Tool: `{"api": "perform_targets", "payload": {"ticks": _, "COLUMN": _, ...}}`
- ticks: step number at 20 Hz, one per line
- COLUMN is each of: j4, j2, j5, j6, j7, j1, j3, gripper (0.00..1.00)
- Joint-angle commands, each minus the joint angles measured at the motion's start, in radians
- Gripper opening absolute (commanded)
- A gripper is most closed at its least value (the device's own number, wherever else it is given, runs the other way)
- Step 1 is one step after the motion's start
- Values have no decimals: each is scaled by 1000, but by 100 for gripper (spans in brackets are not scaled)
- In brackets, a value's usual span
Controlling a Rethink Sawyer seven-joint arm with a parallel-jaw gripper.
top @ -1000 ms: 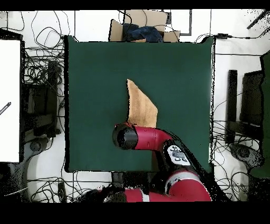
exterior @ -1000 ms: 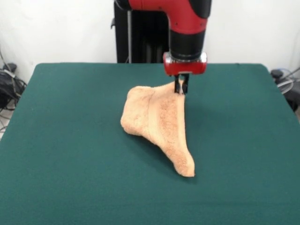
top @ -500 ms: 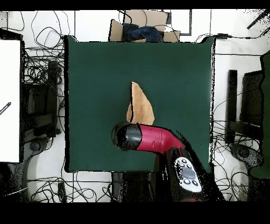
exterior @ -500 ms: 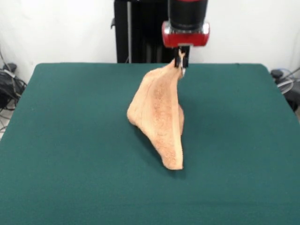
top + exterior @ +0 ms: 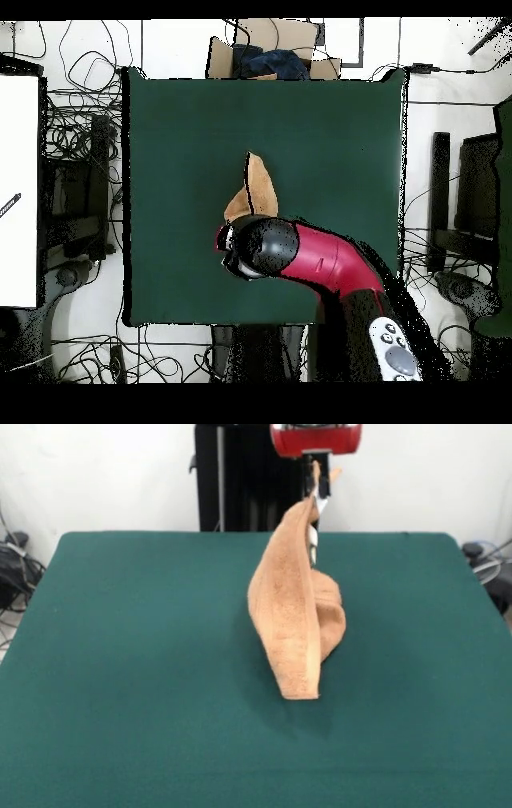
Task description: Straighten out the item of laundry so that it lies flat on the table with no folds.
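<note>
Fingers (image 5: 318,474) pinch towel (image 5: 294,616) top corner; towel hangs below, lower end seemingly touching table (image 5: 120,664).

towel (image 5: 292,612) hanging from tool (image 5: 314,474), bottom edge on table (image 5: 120,664)

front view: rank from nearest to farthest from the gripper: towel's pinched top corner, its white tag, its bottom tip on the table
1. Pinched top corner of the towel, in the gripper.
2. White tag, just below.
3. Bottom tip, low on the green table.
</note>
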Motion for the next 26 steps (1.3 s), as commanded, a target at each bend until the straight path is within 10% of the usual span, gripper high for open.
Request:
{"api": "perform_targets", "payload": {"ticks": 1, "j4": 37, "j2": -18, "j5": 84, "j6": 66, "j7": -35, "j1": -51, "j3": 151, "gripper": 0}}
{"api": "perform_targets", "payload": {"ticks": 10, "j4": -10, "j2": 234, "j5": -19, "j6": -2, "j7": -162, "j1": -243, "j3": 231, "gripper": 0}}
{"api": "perform_targets", "payload": {"ticks": 16, "j4": -183, "j2": 285, "j5": -318, "j6": 38, "j7": -191, "j1": -243, "j3": 114, "gripper": 0}}
{"api": "perform_targets", "payload": {"ticks": 26, "j4": -191, "j2": 362, "j5": -410, "j6": 23, "j7": -144, "j1": -341, "j3": 196, "gripper": 0}}
